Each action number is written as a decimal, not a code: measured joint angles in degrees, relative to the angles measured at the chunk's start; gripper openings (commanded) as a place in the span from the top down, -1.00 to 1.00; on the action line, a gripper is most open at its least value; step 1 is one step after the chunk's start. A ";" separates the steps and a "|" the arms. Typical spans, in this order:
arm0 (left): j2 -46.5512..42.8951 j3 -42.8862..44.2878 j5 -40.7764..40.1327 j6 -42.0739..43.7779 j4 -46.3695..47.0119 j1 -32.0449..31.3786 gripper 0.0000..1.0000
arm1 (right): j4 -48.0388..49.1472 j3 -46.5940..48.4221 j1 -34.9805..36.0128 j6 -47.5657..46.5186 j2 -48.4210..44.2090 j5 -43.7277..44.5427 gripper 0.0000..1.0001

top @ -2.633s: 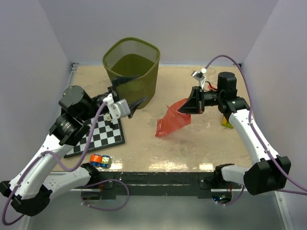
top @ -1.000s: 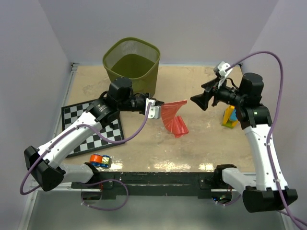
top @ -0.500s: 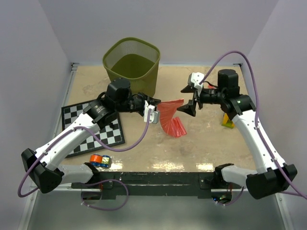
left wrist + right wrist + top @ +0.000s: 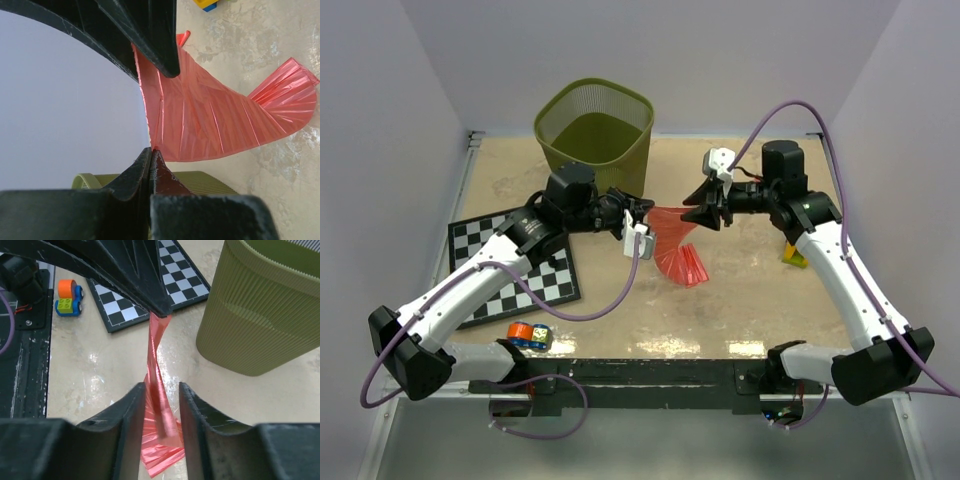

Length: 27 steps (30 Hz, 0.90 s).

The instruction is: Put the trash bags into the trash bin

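The trash bag (image 4: 680, 247) is a red-pink film sheet, lifted by one corner with its pleated lower end on the table. My left gripper (image 4: 644, 213) is shut on that corner, the fingers (image 4: 135, 172) pressed together on the film (image 4: 215, 115). My right gripper (image 4: 694, 209) faces it from the right, at the bag's raised top edge. In the right wrist view its fingers (image 4: 131, 405) stand a little apart, with the twisted film (image 4: 157, 365) hanging between them and a gap showing on one side. The olive mesh trash bin (image 4: 548, 112) stands behind the left gripper.
A chessboard (image 4: 520, 272) lies under the left arm. An orange and blue toy (image 4: 528, 335) sits near the front edge. A yellow and blue block (image 4: 798, 250) stands behind the right forearm. The bin's wall (image 4: 265, 315) is close on the right wrist's right.
My right gripper has swung left to the bag's raised edge and narrowed its jaws round the film. The left gripper has come down and closed on the corner.
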 measured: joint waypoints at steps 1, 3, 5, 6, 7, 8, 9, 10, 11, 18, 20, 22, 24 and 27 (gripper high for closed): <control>0.15 0.00 -0.13 0.09 0.13 0.00 1.00 | 0.66 0.00 0.02 1.03 0.00 -0.39 0.49; 0.39 0.00 -0.31 0.44 0.48 0.00 1.00 | 1.90 -0.02 0.02 2.69 0.00 -1.18 0.72; 0.59 0.00 -0.48 0.81 0.87 0.00 1.00 | 3.39 -0.02 0.02 4.37 0.04 -1.44 0.92; 0.70 0.00 -0.63 0.81 1.16 0.00 1.00 | 3.89 -0.02 0.02 4.94 0.04 -1.46 1.00; 0.76 0.00 -0.79 0.74 1.29 0.00 0.93 | 4.39 -0.04 0.02 5.73 0.04 -1.46 1.00; 0.83 0.00 -1.01 0.11 1.51 0.00 0.83 | 4.70 -0.04 0.02 6.14 0.07 -1.40 1.00; 0.87 0.00 -1.20 -1.01 1.88 0.02 0.75 | 5.01 -0.04 0.02 6.49 0.07 -1.25 1.00; 0.90 0.00 -1.27 -2.91 2.34 0.11 0.69 | 5.07 -0.04 0.02 6.60 0.04 -1.09 1.00; 0.98 0.09 -0.87 -5.03 2.58 0.46 0.66 | 5.05 -0.04 0.02 6.32 0.04 -0.83 1.00; 2.73 2.03 4.76 -19.30 3.67 4.79 0.61 | 0.59 2.32 0.39 -1.27 0.72 1.90 1.00; 2.91 1.92 6.10 -21.84 4.61 4.79 0.57 | 0.15 3.08 0.59 -2.23 0.81 2.01 1.00; 3.19 1.90 7.50 -23.93 5.44 4.68 0.53 | 0.13 3.43 0.70 -2.58 0.81 2.03 1.00; 3.67 1.90 8.57 -25.40 6.29 4.68 0.52 | 0.09 3.48 0.96 -2.69 0.81 2.08 1.00; 4.72 1.90 9.77 -26.97 7.15 4.68 0.61 | 0.04 3.48 1.16 -2.80 0.81 2.21 1.00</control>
